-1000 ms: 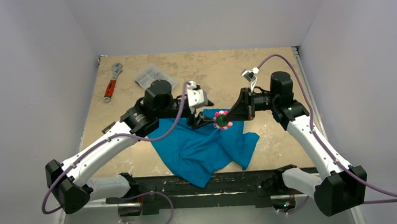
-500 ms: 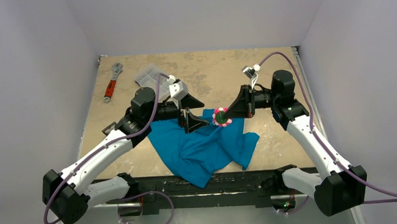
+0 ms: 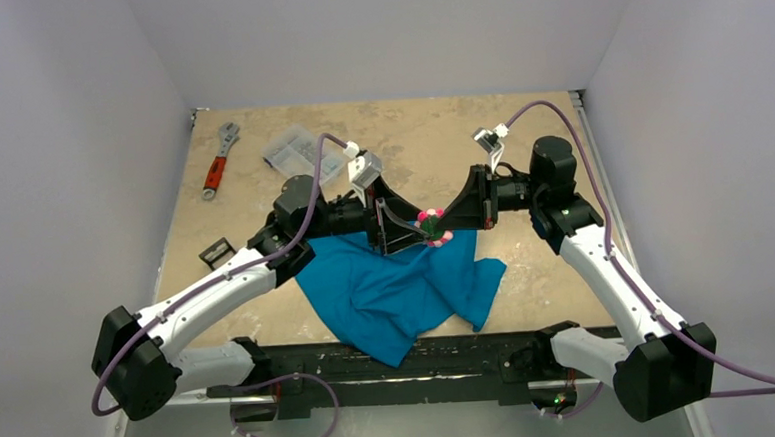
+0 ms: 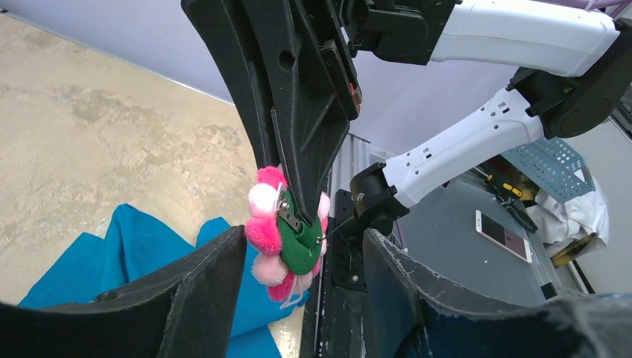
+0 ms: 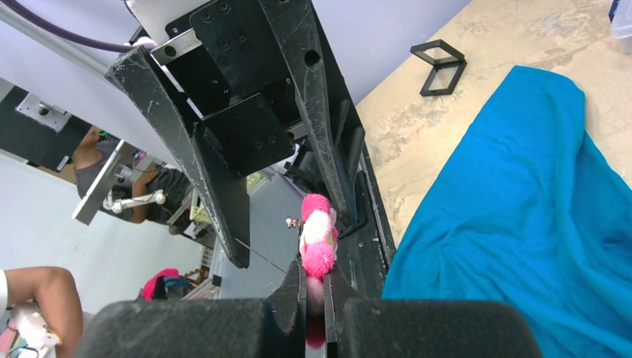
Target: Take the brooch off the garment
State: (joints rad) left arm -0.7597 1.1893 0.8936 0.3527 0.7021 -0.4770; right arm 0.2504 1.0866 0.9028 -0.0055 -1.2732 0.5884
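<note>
The brooch (image 3: 432, 228) is a flower of pink and pale pompoms with a green back. My right gripper (image 3: 444, 224) is shut on it and holds it in the air above the far edge of the teal garment (image 3: 397, 290). In the right wrist view the brooch (image 5: 319, 237) sticks up from between the closed fingers (image 5: 296, 287). My left gripper (image 3: 414, 233) is open, and its jaws stand on either side of the brooch without touching it. The left wrist view shows the brooch's green back and pin clasp (image 4: 292, 233) between its fingers (image 4: 195, 289). The garment (image 5: 536, 224) lies crumpled on the table.
A red-handled wrench (image 3: 216, 163) and a clear plastic packet (image 3: 300, 148) lie at the far left. A small black hinged frame (image 3: 215, 254) sits left of the garment; it also shows in the right wrist view (image 5: 440, 57). Walls close the table on three sides.
My left gripper drew back to the left, then returned and now stands open around the brooch. My right gripper stayed shut on the brooch and barely moved.
</note>
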